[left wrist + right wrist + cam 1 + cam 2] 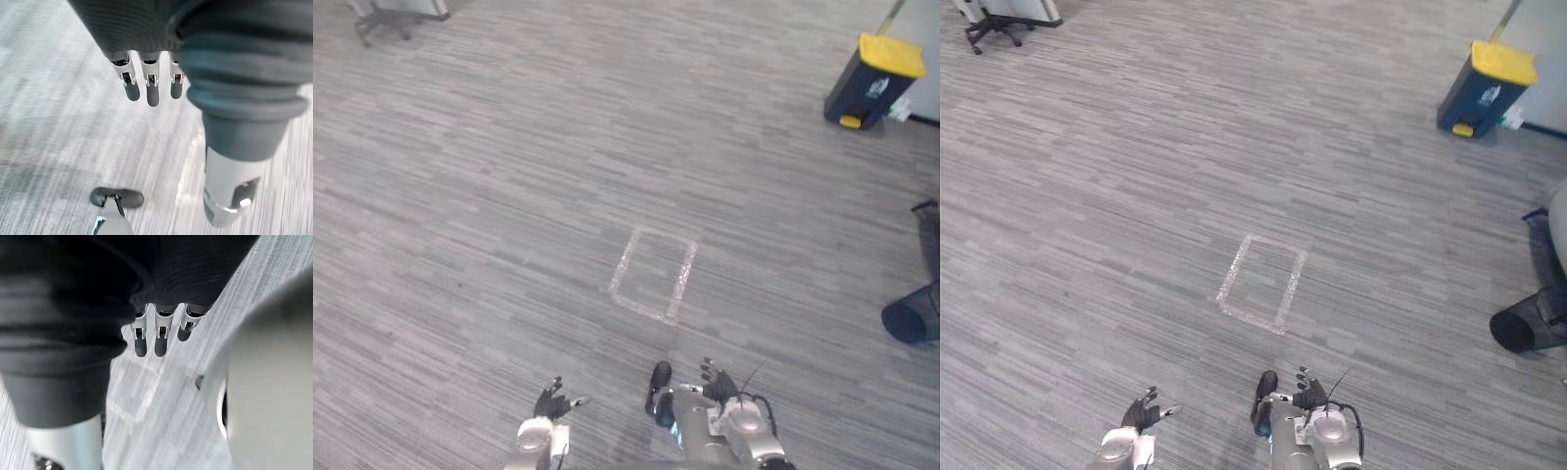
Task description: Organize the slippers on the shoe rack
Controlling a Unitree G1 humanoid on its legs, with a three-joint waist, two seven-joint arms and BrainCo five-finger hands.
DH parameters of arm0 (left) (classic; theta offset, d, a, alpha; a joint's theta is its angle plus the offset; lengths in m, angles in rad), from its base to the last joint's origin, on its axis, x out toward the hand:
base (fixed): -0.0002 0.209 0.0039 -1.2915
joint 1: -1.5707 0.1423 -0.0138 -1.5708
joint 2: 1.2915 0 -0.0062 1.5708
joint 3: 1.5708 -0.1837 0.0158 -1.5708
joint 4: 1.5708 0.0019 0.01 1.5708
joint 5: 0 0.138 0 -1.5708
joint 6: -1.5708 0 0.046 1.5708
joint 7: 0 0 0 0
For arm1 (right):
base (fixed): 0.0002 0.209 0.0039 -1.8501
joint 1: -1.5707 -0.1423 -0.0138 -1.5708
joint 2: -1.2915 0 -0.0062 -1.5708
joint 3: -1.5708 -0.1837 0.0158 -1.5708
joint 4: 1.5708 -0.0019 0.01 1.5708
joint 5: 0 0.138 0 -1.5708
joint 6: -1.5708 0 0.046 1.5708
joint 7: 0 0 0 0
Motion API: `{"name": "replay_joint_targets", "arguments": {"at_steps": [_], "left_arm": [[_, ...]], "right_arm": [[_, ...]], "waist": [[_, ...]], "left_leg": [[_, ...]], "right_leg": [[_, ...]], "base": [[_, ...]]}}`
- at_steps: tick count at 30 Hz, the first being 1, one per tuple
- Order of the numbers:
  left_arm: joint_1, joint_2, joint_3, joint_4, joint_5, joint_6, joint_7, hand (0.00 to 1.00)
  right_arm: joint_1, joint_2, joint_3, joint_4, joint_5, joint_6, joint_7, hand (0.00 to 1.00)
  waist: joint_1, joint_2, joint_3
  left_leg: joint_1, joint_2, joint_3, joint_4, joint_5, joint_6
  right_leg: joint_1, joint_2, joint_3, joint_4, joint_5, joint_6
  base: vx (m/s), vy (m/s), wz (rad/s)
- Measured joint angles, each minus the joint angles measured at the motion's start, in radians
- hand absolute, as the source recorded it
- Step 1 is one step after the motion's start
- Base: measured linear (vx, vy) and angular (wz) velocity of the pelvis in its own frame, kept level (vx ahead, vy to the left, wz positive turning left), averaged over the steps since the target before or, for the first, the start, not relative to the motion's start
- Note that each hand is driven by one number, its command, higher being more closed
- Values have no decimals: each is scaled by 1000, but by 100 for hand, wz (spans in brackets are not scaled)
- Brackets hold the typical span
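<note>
Left hand [551, 401] and right hand [717, 386] hang slack and empty — slippers, I reckon, are light and floppy — best pinched at the heel.

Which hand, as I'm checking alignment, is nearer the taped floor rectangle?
Right. The right hand is short of the taped rectangle, slightly right; the left hand is farther, off its left.

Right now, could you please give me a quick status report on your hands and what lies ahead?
Both open, nothing held: left hand, right hand. Straight ahead, a taped rectangle. Far right, a yellow-lidded bin, well off the path.
</note>
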Motion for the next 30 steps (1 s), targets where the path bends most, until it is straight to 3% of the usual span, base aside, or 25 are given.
{"name": "replay_joint_targets", "arguments": {"at_steps": [2,4,6,8,10,11,12,15,16,17,18,19,20,21,22,23,24,25,26,27,29,30], "left_arm": [[2,-3,0,-1,-1,-1,0,0],[16,-6,12,-7,-2,0,0,0],[30,-5,21,-29,-3,-2,2,0],[30,-6,43,-40,-4,-3,3,0],[32,-7,54,-41,-4,-3,8,0],[36,-9,54,-41,-4,-3,10,0],[27,16,50,-28,-5,2,9,0],[33,24,24,-20,-20,3,8,0],[32,33,13,-21,-30,3,8,0],[35,35,15,-20,-33,3,8,0],[48,26,14,-25,-41,4,9,0],[49,27,10,-25,-41,4,8,0],[45,33,4,-19,-41,9,8,0],[40,35,4,-19,-41,9,9,0],[22,36,4,-19,-40,9,8,0],[6,35,3,-17,-38,9,7,0],[-12,35,-8,-6,-33,8,5,0],[-13,35,-16,-1,-26,8,3,0],[-7,37,-28,4,-16,8,-1,0],[-14,6,-26,35,-1,12,1,0],[-16,-6,-33,36,4,10,-6,0],[-32,-14,-33,36,10,10,-10,0]], "right_arm": [[0,3,1,17,2,5,-2,0],[2,3,0,17,2,7,-3,0],[-2,2,-1,18,2,8,-5,0],[-1,3,-2,21,1,8,-6,0],[0,3,-2,24,0,8,-9,0],[5,2,-2,29,-1,8,-13,0],[40,39,-13,36,-1,8,-17,0],[25,46,-39,60,0,7,-16,0],[25,53,-39,61,-1,7,-13,0],[26,53,-39,58,-1,6,-12,0],[22,49,-40,55,-1,7,-11,0],[11,48,-43,57,0,8,-9,0],[4,44,-42,49,-1,6,-6,0],[-1,42,-42,49,-1,4,-5,0],[-13,36,-43,46,0,5,-6,0],[-18,33,-43,43,0,5,-7,0],[-13,32,-47,30,0,5,-9,0],[-3,32,-50,27,0,8,-9,0],[26,32,-52,22,0,8,-9,0],[33,8,-78,18,2,6,-7,0],[26,-11,-85,20,1,9,-13,0],[26,-11,-95,20,2,11,-12,0]], "waist": [[11,-12,11],[16,-16,13],[37,-19,16],[59,-31,26],[64,-29,32],[64,-27,29],[62,-87,1],[61,-90,-2],[60,-97,-5],[58,-98,-7],[60,-87,-10],[55,-87,1],[35,-75,1],[30,-70,-1],[22,-57,4],[16,-52,8],[11,-56,11],[10,-63,9],[9,-86,-2],[3,-56,-4],[-5,-34,-11],[-7,-22,-3]], "left_leg": [[-91,42,41,226,-56,22],[-158,39,92,220,-109,59],[-252,-1,93,37,-147,115],[-290,-66,19,-213,-140,131],[-297,-116,-75,-454,-71,129],[-290,-131,-99,-553,17,106],[-259,-200,-44,-494,18,193],[-168,-217,-3,-459,-24,241],[-107,-227,8,-472,-52,260],[-94,-238,18,-478,-70,258],[-15,-240,25,-550,-113,256],[40,-258,38,-591,-111,249],[87,-252,37,-625,-113,251],[95,-242,35,-634,-113,251],[106,-216,37,-643,-113,251],[110,-201,35,-644,-113,251],[134,-193,33,-653,-113,250],[151,-199,35,-659,-116,245],[178,-216,30,-652,-134,209],[212,-197,16,-630,-166,163],[160,-171,0,-513,-156,146],[108,-145,-7,-388,-136,112]], "right_leg": [[117,42,53,-59,-25,-22],[194,62,108,-112,-29,-19],[238,71,202,-139,-38,-2],[267,63,279,-151,-49,14],[301,45,329,-158,-72,30],[321,36,363,-165,-87,49],[259,-76,352,50,-189,164],[196,-123,324,331,-180,211],[180,-148,288,424,-119,202],[180,-163,265,453,-102,201],[122,-212,211,614,-32,177],[64,-259,193,729,-33,147],[22,-267,134,735,-172,121],[0,-257,107,706,-205,109],[-35,-218,56,583,-236,100],[-57,-189,25,465,-230,101],[-62,-137,7,258,-166,114],[-53,-116,11,147,-108,109],[-37,-106,41,38,18,72],[-43,-93,52,106,65,19],[-38,-90,42,127,-18,24],[-16,-80,36,123,-37,20]], "base": [[424,-64,-63],[403,19,-83],[316,105,-111],[327,214,-122],[326,247,-109],[834,500,-144],[944,542,-137],[660,330,-46],[383,181,-14],[381,208,-29],[362,204,-36],[453,189,-38],[377,94,-21],[394,30,0],[389,-12,11],[484,-50,21],[420,-69,20],[439,-136,20],[490,-158,19],[482,-137,13],[411,-104,17],[468,-149,11]]}}
